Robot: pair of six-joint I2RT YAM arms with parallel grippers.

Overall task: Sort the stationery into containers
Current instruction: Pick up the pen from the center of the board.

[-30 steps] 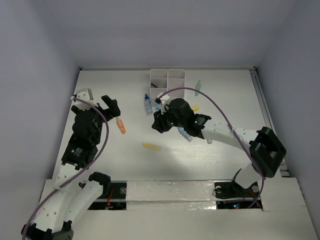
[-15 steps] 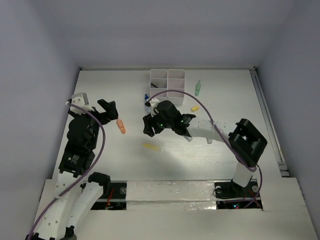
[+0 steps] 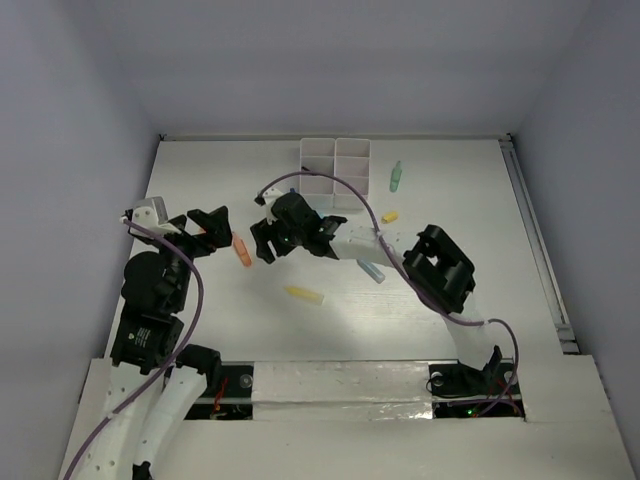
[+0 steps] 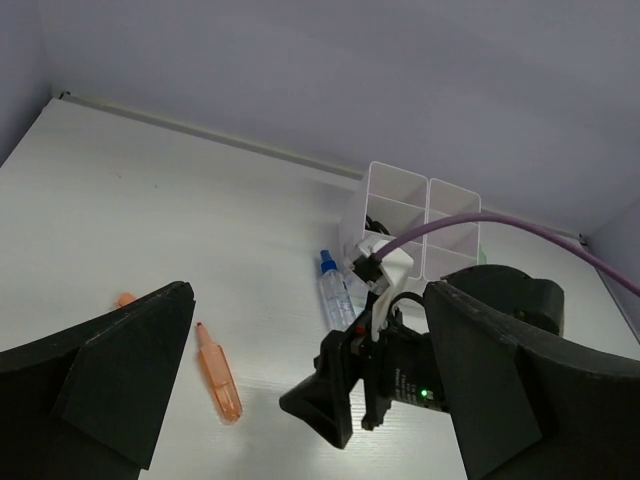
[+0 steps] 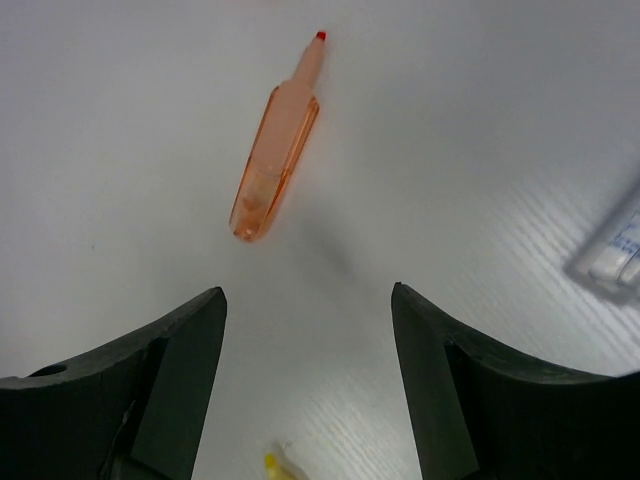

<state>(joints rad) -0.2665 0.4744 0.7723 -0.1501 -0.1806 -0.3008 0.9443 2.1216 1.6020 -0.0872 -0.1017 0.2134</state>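
The orange marker point(image 5: 275, 165), red-tipped, is shown lying on the table point(image 5: 450, 120) just ahead of the spread, empty right gripper point(image 5: 308, 300); the divided white container point(image 4: 420, 215), missed there, is seen past the likewise spread left gripper point(image 4: 308, 300).

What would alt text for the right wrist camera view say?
An orange marker lies on the white table, red tip pointing away, just ahead of the right tool, whose two dark fingers stand open and empty.
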